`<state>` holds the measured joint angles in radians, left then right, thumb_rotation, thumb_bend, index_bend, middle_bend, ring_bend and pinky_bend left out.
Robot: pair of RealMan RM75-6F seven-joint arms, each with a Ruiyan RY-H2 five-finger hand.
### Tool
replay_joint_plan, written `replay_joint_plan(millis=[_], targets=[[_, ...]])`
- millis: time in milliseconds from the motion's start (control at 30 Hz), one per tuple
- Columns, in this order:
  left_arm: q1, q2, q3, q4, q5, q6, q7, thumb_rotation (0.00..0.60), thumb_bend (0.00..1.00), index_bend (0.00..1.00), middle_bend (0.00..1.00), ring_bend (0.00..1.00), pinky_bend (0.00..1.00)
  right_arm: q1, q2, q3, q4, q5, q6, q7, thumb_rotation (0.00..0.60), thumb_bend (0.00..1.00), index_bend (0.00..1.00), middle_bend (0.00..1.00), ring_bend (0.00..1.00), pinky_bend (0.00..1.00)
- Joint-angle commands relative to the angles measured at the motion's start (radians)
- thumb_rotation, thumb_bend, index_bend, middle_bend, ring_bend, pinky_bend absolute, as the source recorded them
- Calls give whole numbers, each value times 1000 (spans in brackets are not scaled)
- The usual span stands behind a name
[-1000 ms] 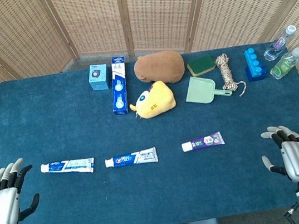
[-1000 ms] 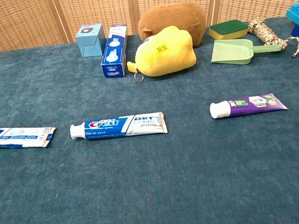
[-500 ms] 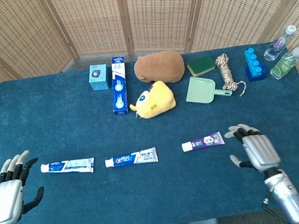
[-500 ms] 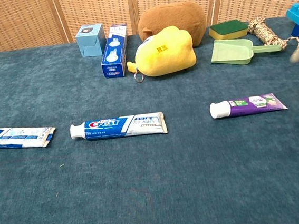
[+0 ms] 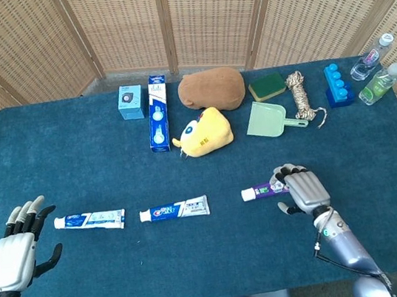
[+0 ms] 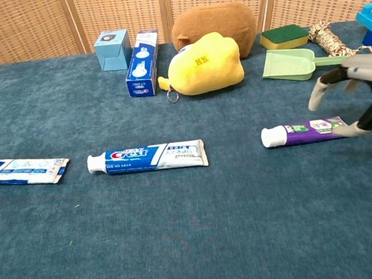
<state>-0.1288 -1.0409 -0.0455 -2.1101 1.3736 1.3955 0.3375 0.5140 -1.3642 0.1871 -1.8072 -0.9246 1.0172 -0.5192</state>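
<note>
The purple toothpaste tube [image 5: 267,188] is seen lying on the blue worktop [image 5: 73,160], right of the Crest toothpaste tube [image 5: 174,210]. Its crimped end is covered by the right hand [image 5: 299,188], whose fingers [image 6: 318,92] are spread and arched above it; actual contact cannot be told. The left hand [image 5: 18,249] is held spread near the white toothpaste tube [image 5: 90,221].

Bare cloth surrounds the purple toothpaste tube [image 5: 268,188]; the Crest tube [image 5: 174,210] lies well apart.
</note>
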Motion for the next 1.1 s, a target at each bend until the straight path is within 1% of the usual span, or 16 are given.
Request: replay_joint_plan(millis=[33, 233, 633, 867, 1100], targets=[[-1, -1, 0, 2, -1, 1, -1, 600, 335, 153, 64, 0, 0, 36, -29, -7, 39, 27, -6, -43, 600, 315, 328, 227, 130, 189], [-1, -1, 5, 4, -2, 4, -5, 600, 336, 153, 64, 0, 0, 67, -61, -20, 87, 54, -4, -70, 600, 315, 333, 227, 130, 189], [4, 3, 13, 10, 5, 16, -21, 600, 335, 151, 63, 0, 0, 113, -113, -42, 180, 80, -17, -75, 600, 316, 336, 226, 130, 190], [7, 5, 15, 12, 9, 23, -27, 600, 334, 149, 62, 0, 0, 127, -122, -51, 206, 88, -27, -68, 600, 317, 340, 226, 129, 189], [10, 6, 17, 13, 15, 31, -32, 600, 335, 145, 58, 0, 0, 143, -128, -56, 219, 103, -42, -63, 600, 330, 382, 228, 130, 192]])
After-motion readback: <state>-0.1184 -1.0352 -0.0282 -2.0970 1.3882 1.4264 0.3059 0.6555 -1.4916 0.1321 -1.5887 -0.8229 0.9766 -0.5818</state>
